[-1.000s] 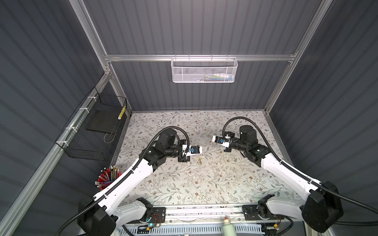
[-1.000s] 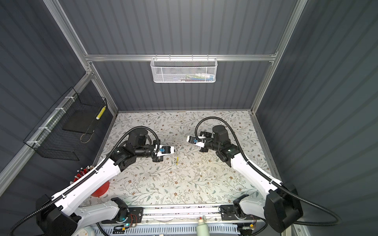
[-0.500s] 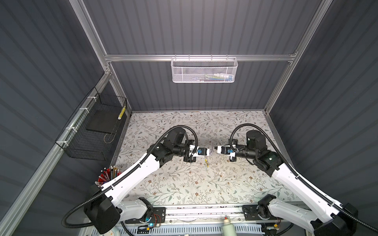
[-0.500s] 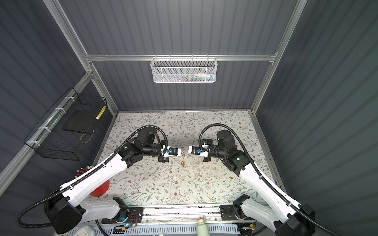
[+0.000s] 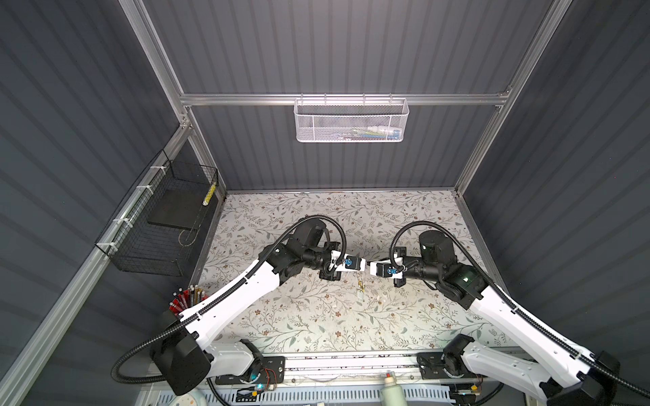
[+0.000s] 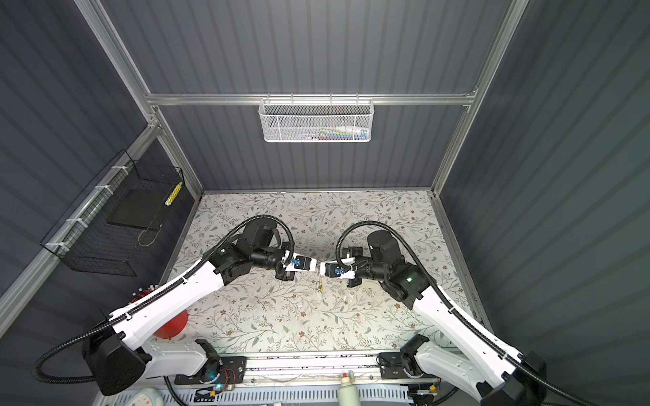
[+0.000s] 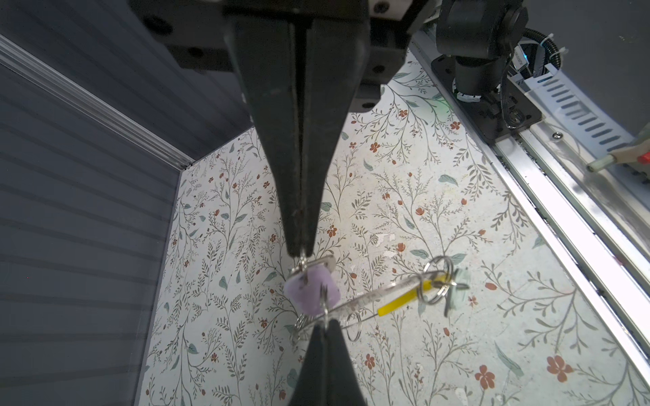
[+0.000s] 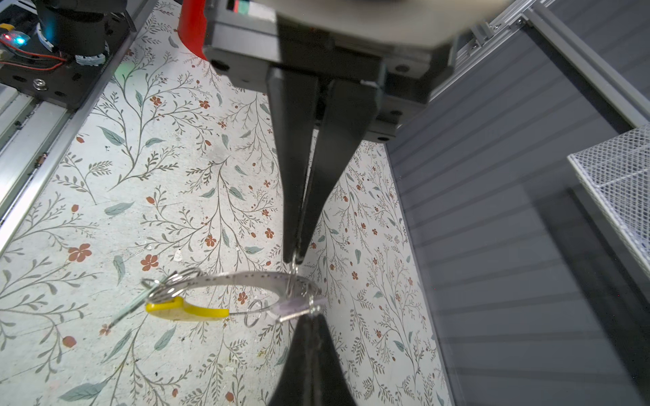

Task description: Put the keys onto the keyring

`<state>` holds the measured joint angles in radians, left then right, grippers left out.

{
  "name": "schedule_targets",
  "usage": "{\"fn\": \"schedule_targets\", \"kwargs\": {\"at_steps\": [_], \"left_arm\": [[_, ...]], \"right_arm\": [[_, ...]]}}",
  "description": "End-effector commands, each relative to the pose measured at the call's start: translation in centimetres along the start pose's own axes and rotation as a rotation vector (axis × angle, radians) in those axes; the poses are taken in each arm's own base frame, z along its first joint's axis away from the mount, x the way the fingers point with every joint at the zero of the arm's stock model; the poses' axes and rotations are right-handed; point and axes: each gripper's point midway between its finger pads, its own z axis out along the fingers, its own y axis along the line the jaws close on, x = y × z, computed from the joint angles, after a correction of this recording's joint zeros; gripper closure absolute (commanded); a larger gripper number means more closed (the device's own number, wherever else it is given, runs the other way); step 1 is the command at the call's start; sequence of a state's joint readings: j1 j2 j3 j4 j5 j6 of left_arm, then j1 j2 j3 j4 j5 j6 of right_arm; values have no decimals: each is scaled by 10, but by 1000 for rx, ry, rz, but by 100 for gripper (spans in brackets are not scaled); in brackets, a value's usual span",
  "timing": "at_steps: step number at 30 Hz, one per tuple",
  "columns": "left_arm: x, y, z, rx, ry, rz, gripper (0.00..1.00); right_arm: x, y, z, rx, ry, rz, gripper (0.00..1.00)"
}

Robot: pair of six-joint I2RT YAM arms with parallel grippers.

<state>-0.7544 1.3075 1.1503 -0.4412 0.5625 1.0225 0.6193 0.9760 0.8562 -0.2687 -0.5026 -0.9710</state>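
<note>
My two grippers meet tip to tip above the middle of the floral table. The left gripper [image 5: 364, 269] [image 6: 314, 269] [image 7: 325, 325] is shut on a small split ring [image 7: 325, 309] that is threaded on the keyring [image 7: 369, 298] [image 8: 246, 279], a grey band with a yellow segment [image 8: 186, 311]. The right gripper [image 5: 371, 271] [image 6: 323, 270] [image 8: 311, 314] is shut on the metal part of a purple-headed key [image 7: 311, 291] [image 8: 292, 305]. Further rings and a pale green key [image 7: 455, 284] hang at the band's far end. In both top views the keyring [image 5: 359, 281] [image 6: 320, 284] dangles below the tips.
A red cup of pens [image 5: 186, 298] stands at the front left. A black wire basket [image 5: 158, 225] hangs on the left wall and a white mesh basket [image 5: 351, 121] on the back wall. A metal rail [image 5: 351, 362] carrying the arm bases runs along the front edge.
The left gripper has moved inward toward the middle and the right one toward the front, and the two grippers, apart a second ago, now meet tip to tip at the hanging keyring. Both stay shut.
</note>
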Motion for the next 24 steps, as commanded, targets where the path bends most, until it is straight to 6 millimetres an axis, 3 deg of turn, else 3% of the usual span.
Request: {"fn": "schedule_targets", "kwargs": {"at_steps": [1, 24], "left_arm": [[-14, 2, -3, 15, -25, 34, 100], [-16, -1, 3, 57, -22, 29, 100]], "right_arm": [[3, 4, 0, -14, 20, -3, 100], [-10, 5, -2, -27, -1, -49, 100]]}}
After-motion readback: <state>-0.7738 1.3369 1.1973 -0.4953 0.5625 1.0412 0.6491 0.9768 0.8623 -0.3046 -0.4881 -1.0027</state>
